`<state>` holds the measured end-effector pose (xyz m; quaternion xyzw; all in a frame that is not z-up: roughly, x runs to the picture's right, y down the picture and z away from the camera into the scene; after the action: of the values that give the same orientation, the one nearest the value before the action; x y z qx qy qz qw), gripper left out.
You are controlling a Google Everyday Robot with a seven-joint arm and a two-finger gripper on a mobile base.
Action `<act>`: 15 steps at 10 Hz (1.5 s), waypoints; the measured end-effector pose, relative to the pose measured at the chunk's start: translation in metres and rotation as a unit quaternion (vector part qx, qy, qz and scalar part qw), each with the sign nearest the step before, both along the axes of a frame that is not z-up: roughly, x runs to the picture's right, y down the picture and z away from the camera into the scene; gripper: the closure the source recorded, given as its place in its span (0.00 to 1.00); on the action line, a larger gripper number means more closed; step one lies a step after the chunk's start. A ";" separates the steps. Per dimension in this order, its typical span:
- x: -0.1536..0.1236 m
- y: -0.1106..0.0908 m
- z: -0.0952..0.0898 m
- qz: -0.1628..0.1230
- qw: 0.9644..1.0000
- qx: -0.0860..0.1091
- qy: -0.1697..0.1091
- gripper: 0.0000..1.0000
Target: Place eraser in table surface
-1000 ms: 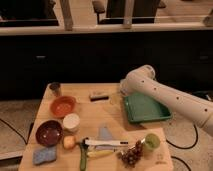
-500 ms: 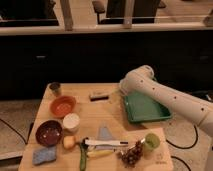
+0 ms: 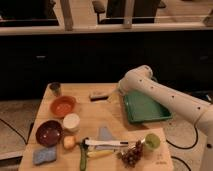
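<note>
The eraser [image 3: 98, 95], a small oblong block with a pale top and dark base, lies flat on the light wooden table surface [image 3: 90, 114] near its far edge. My gripper [image 3: 115, 94] sits at the end of the white arm [image 3: 165, 97], well above the table just right of the eraser. The gripper is small and partly hidden by the arm's wrist. I cannot tell whether it touches the eraser.
A green tray [image 3: 145, 107] lies right of the gripper. At the left are a small dark cup [image 3: 55, 88], an orange bowl [image 3: 63, 105], a white cup [image 3: 71, 121], a dark red bowl [image 3: 48, 132] and a blue-grey sponge [image 3: 44, 155]. Grapes [image 3: 131, 155] and a white-handled utensil [image 3: 105, 144] lie in front.
</note>
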<state>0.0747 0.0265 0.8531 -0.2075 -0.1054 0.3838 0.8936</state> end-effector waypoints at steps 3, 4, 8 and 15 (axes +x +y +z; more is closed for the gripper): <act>-0.004 -0.003 0.006 0.009 1.000 -0.002 -0.003 0.20; -0.003 -0.004 0.008 0.015 1.000 -0.004 -0.003 0.20; -0.005 -0.007 0.014 0.027 1.000 -0.010 -0.002 0.20; -0.011 -0.010 0.022 0.043 0.999 -0.024 -0.001 0.20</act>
<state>0.0639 0.0168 0.8749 -0.2247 -0.1059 0.4244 0.8707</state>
